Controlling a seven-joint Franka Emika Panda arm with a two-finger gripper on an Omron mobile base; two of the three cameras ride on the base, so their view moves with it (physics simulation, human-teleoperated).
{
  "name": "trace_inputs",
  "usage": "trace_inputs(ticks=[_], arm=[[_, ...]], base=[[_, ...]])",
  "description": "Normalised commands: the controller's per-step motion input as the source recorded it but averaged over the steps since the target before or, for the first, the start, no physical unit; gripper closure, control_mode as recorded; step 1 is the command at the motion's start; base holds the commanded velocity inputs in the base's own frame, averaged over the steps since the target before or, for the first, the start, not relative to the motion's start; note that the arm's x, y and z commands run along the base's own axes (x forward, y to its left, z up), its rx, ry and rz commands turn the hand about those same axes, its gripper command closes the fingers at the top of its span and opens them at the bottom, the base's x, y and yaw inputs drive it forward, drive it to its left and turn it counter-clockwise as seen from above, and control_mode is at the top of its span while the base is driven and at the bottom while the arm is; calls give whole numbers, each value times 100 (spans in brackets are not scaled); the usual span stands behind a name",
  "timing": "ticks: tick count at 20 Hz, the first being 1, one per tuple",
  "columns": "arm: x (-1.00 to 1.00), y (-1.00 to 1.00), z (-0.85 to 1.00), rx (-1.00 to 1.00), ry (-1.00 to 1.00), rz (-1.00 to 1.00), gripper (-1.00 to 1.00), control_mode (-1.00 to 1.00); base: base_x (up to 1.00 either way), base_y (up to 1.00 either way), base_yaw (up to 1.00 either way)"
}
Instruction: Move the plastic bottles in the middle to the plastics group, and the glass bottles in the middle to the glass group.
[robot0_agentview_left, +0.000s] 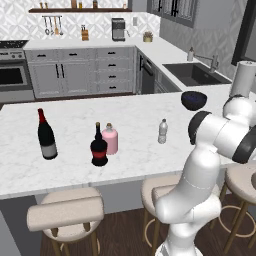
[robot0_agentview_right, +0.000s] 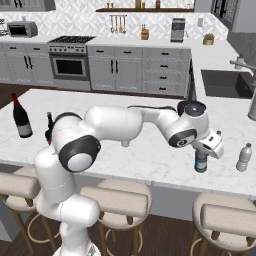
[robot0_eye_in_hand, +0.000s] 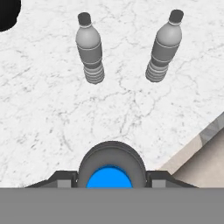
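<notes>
Gripper (robot0_agentview_right: 202, 154) clenched on dark blue-capped bottle (robot0_agentview_right: 201, 162), fingers flanking its shoulder; blue cap (robot0_eye_in_hand: 109, 178) sits between fingertips in hand view. Bottle base at or just above counter (robot0_agentview_right: 150, 155) near front edge, cannot tell which.

2 clear bottles (robot0_eye_in_hand: 89, 48) (robot0_eye_in_hand: 165, 46) stand upright just beyond it.

Judgement: step in hand is setting dark bottle down beside plastics group.
- Keep bottle vertical.
- Release only once base is flat, clear of edge.
- Lift straight up, avoid nudging clear bottles.

Pink bottle (robot0_agentview_left: 110, 139) already beside red-labelled bottle (robot0_agentview_left: 98, 146) and wine bottle (robot0_agentview_left: 46, 135), far left.
</notes>
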Motion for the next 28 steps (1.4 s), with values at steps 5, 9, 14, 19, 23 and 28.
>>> trace_inputs(ticks=[5, 9, 14, 19, 23, 28], arm=[[-1, -4, -5, 2, 0, 0, 100, -100], [0, -22, 0, 5, 0, 0, 100, -100], [4, -45, 0, 1, 0, 0, 100, -100], [7, -30, 0, 0, 0, 0, 100, -100], [14, -7, 0, 0, 0, 0, 100, -100], [33, 0, 0, 0, 0, 0, 100, -100]], base=[[0, 0, 0], [0, 0, 0], [0, 0, 0], [0, 0, 0], [0, 0, 0], [0, 0, 0]])
